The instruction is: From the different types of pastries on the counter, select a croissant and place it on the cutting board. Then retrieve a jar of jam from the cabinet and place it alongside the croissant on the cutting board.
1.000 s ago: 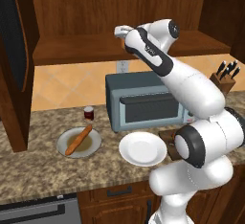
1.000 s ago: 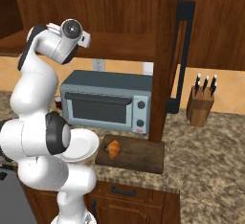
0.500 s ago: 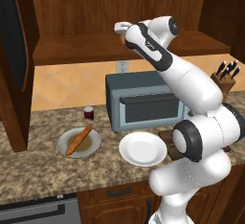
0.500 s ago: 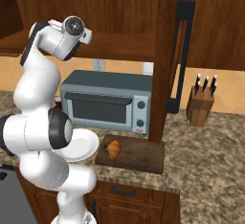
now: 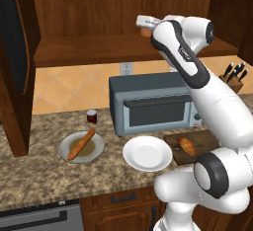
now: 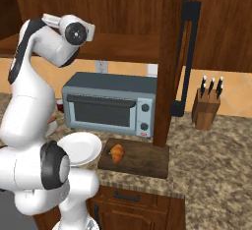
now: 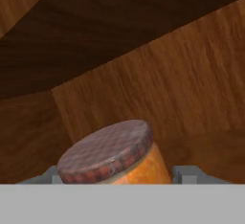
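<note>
So the arm's reaching way up into the cabinet (image 5: pixel 99 52), hand at shelf level. From the hand cam the jar of jam (image 7: pixel 115 158) sits right between the two fingers (image 7: pixel 184 175), one either side, orange body with a checkered lid; whether they actually pinch it, I can't tell. The left base cam catches the baguette (image 5: pixel 81 143) on its plate and a small dark red jar (image 5: pixel 91 117). The right one shows the croissant (image 6: pixel 116 153) lying on the cutting board (image 6: pixel 142 158) on the bench (image 6: pixel 211 145).

Orange jar of jam (image 7: pixel 143 168) with a checked reddish-brown lid; golden-brown croissant (image 5: pixel 187 145) on dark brown cutting board (image 6: pixel 142 158); grey-blue toaster oven (image 5: pixel 153 104); speckled brown-beige counter (image 5: pixel 39 171).
</note>
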